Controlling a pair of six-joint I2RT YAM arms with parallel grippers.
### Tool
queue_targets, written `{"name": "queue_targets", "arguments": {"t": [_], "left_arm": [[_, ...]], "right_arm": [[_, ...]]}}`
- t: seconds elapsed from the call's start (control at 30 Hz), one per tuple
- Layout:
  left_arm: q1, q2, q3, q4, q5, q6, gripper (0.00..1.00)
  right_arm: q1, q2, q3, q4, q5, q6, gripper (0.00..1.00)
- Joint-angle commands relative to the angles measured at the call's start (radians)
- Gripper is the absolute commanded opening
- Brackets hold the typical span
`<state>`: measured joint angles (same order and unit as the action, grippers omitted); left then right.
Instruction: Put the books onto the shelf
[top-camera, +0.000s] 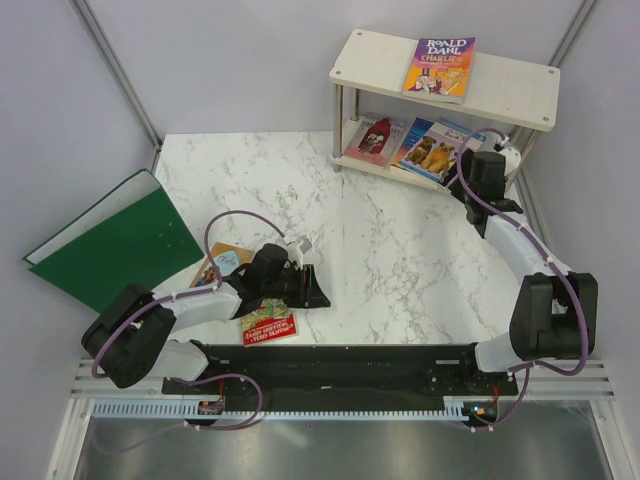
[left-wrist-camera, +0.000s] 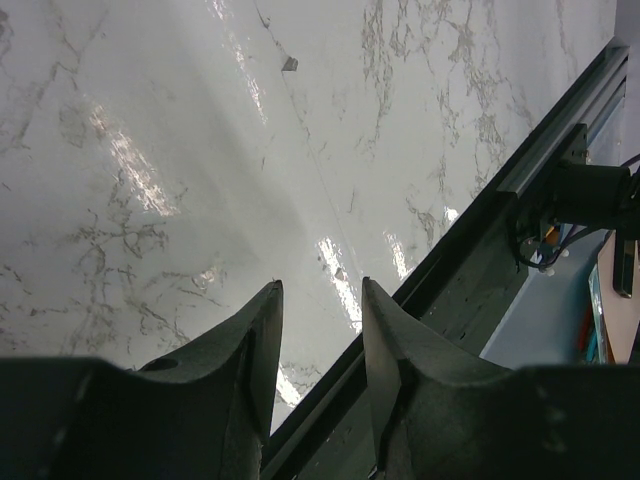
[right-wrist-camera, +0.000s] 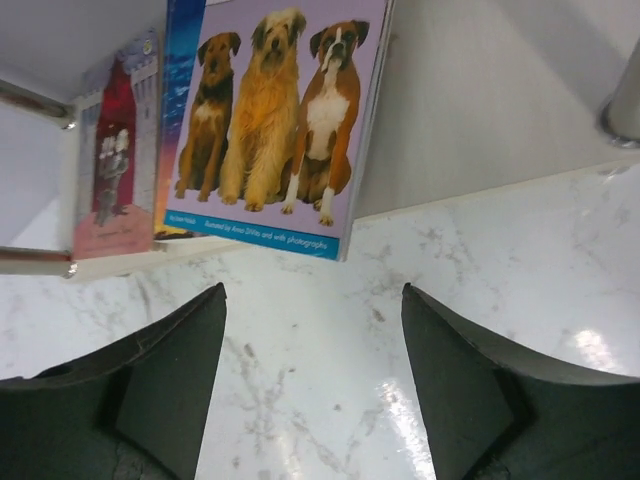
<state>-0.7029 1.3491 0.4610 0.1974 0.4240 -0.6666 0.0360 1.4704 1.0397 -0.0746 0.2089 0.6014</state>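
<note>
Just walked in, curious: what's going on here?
Two robot arms are shelving children's paperbacks on a small two-tier white rack with metal legs. The right pincer is open and empty before the lower board, where a dogs-cover book lies beside a red-figure book. A purple-yellow Roald Dahl book lies on top. The left pincer hangs partly closed over the white marble table; a tan book and a red-green book lie by that arm.

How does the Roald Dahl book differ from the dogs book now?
The Roald Dahl book lies on the shelf's top board, the dogs book on the lower one. The Roald Dahl book is purple and yellow; the dogs book shows three dogs. The Roald Dahl book lies alone; the dogs book shares its board with a red book. Both lie cover up.
</note>
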Motion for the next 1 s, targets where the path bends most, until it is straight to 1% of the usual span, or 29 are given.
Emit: {"name": "queue_targets", "arguments": {"t": [0.0, 0.03, 0.07, 0.13, 0.2, 0.4, 0.57, 0.7, 0.97], "left_arm": [[-0.007, -0.010, 0.019, 0.042, 0.006, -0.018, 0.44], [-0.007, -0.010, 0.018, 0.042, 0.006, -0.018, 0.44], [-0.007, -0.013, 0.016, 0.042, 0.006, -0.019, 0.44], [-0.007, -0.015, 0.015, 0.043, 0.006, -0.018, 0.44], [-0.007, -0.019, 0.013, 0.043, 0.006, -0.018, 0.44], [-0.007, -0.022, 0.010, 0.046, 0.005, -0.018, 0.44], [-0.007, -0.021, 0.010, 0.046, 0.006, -0.018, 0.44], [-0.007, -0.019, 0.011, 0.048, 0.004, -0.018, 0.44], [-0.007, -0.013, 0.015, 0.046, 0.009, -0.018, 0.44]], "right_arm": [[-0.030, 0.016, -0.067, 0.208, -0.262, 0.290, 0.78], [-0.071, 0.025, -0.079, 0.278, -0.288, 0.328, 0.78], [-0.080, 0.046, -0.107, 0.310, -0.342, 0.400, 0.77], [-0.097, 0.067, -0.136, 0.410, -0.380, 0.472, 0.76], [-0.104, 0.085, -0.162, 0.444, -0.391, 0.530, 0.75], [-0.107, 0.080, -0.150, 0.409, -0.345, 0.525, 0.74], [-0.108, 0.111, -0.122, 0.394, -0.310, 0.523, 0.67], [-0.111, 0.122, -0.106, 0.346, -0.279, 0.521, 0.67], [-0.120, 0.129, -0.118, 0.322, -0.221, 0.526, 0.68]]}}
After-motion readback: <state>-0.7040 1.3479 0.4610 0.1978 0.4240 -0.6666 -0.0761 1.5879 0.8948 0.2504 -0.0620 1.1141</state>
